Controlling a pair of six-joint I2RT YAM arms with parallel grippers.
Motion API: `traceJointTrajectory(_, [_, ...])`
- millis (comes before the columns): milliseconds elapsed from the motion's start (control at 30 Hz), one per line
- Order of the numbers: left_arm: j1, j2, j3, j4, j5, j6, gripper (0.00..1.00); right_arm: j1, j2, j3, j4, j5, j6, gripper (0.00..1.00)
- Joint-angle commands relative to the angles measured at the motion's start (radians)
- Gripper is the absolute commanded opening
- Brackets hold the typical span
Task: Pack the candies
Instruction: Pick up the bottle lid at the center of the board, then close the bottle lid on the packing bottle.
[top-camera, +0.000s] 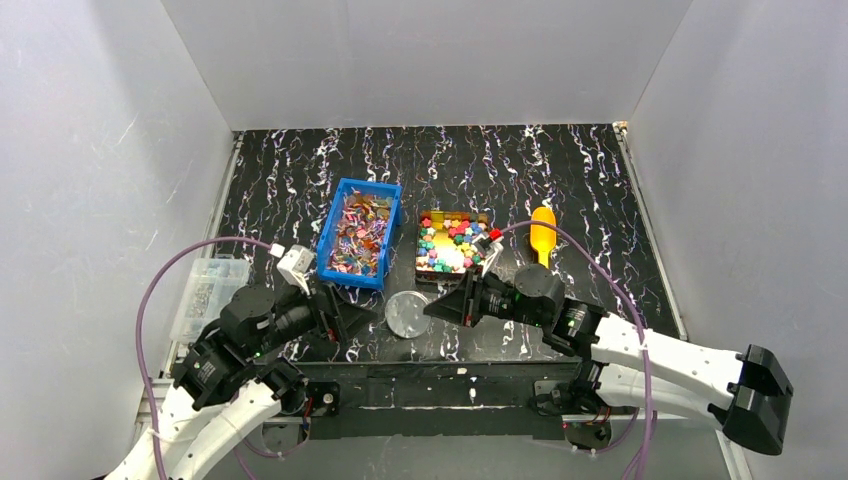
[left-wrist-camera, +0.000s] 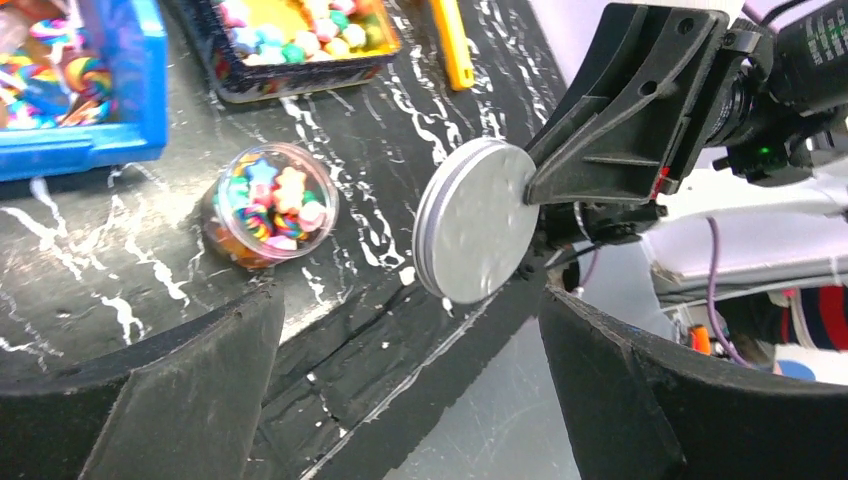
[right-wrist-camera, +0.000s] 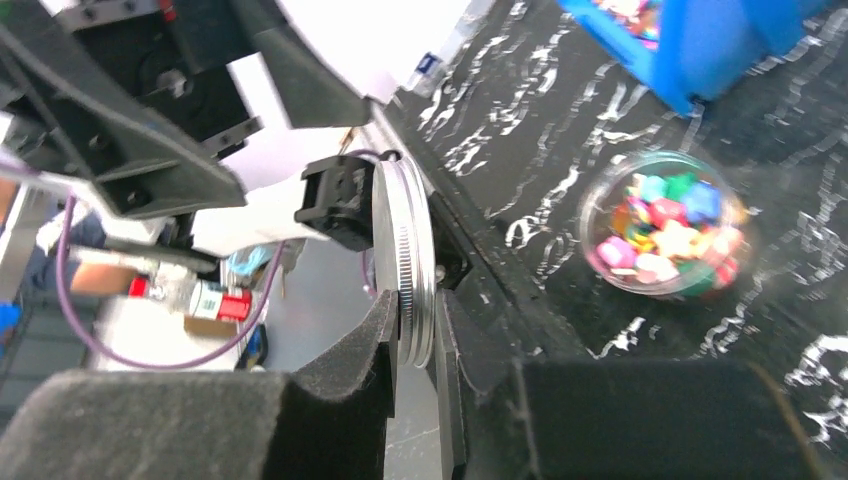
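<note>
The lid, a silver screw-type disc, is grasped by the rim in the R gripper, jaws clenched on it. It is held off the table w/ its flat face turned toward the L gripper rather than downward. The L gripper is spread wide & grasps nothing. The jar is stood open on the table near both grippers & is well filled w/ mixed candies. More flat wrapped ones are seen in the blue bin & more chunky ones in the dark tin, both just beyond the jar. The step in hand is judged to be capping: filling looks done, the lid is not yet on. To do it well, the lid should be tipped flat, hollow side down, & centred over the mouth before being lowered. A tilted start would prob. cross the thread or catch on a proud candy. The jar is small & unheld, so it could be pushed or spun. It is best steadied at its wall by the L gripper while the lid is turned. The surface is black w/ white marbled veins & looks smooth, so sliding is likely. White walls are set on three sides. A yellow scoop lies right of the tin & a clear box sits at the left edge.
</note>
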Motion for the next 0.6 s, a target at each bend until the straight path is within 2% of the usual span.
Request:
traceJointTrajectory(0, [0.002,0.047,0.025,-0.070,-0.115,-0.007,0.98,-0.084,-0.001,-0.106,0.150,-0.013,0.136,0.01])
traceJointTrajectory(167, [0.001,0.130,0.011,-0.091,-0.172,-0.044,0.98,-0.141,0.026,-0.209,0.315,-0.042,0.239,0.01])
traceJointTrajectory(300, [0.003,0.217,-0.003,-0.074,-0.158,-0.066,0.98,-0.157,0.069,-0.262,0.414,-0.038,0.302,0.01])
traceJointTrajectory(567, [0.003,0.298,-0.047,0.013,-0.150,-0.075,0.98,-0.162,0.149,-0.291,0.498,0.010,0.352,0.01])
